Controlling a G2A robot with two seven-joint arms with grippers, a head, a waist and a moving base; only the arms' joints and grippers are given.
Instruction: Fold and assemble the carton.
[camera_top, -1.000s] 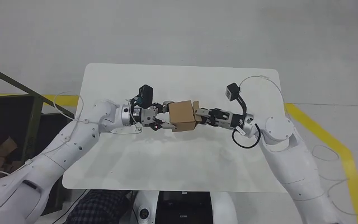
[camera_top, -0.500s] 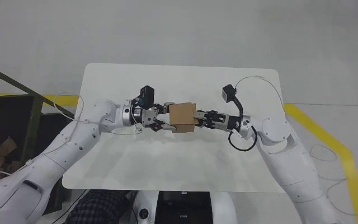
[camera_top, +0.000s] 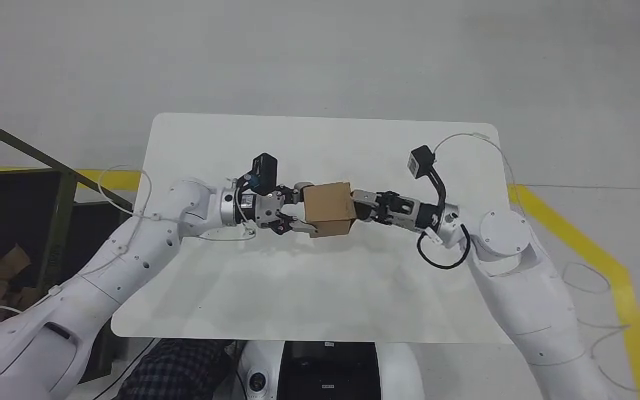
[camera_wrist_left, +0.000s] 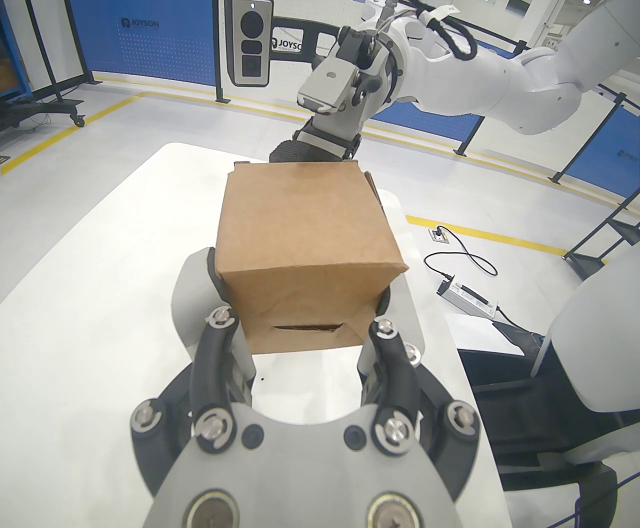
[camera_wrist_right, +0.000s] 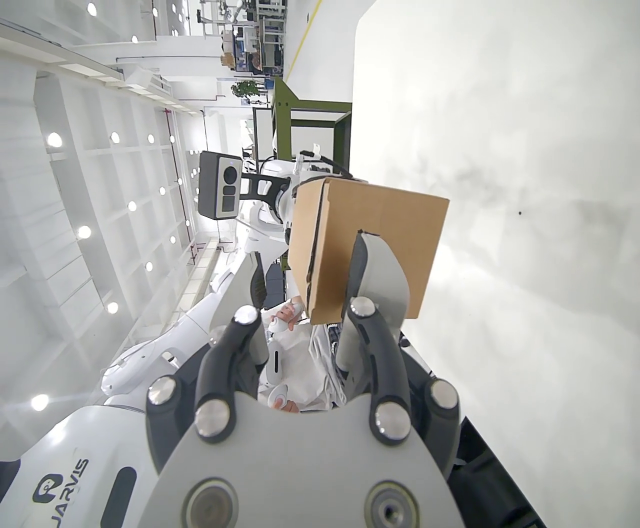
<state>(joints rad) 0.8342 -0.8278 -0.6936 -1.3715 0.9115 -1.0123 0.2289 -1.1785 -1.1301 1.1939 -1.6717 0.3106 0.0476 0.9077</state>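
Cardboard carton (camera_top: 328, 208), one, between left gripper (camera_top: 302, 210) and right gripper (camera_top: 358, 205).

Bright, even overhead light; soft shadows

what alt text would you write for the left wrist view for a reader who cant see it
The left hand clamps the near end of a brown carton from both sides, over a white table. The right hand meets the carton's far end.
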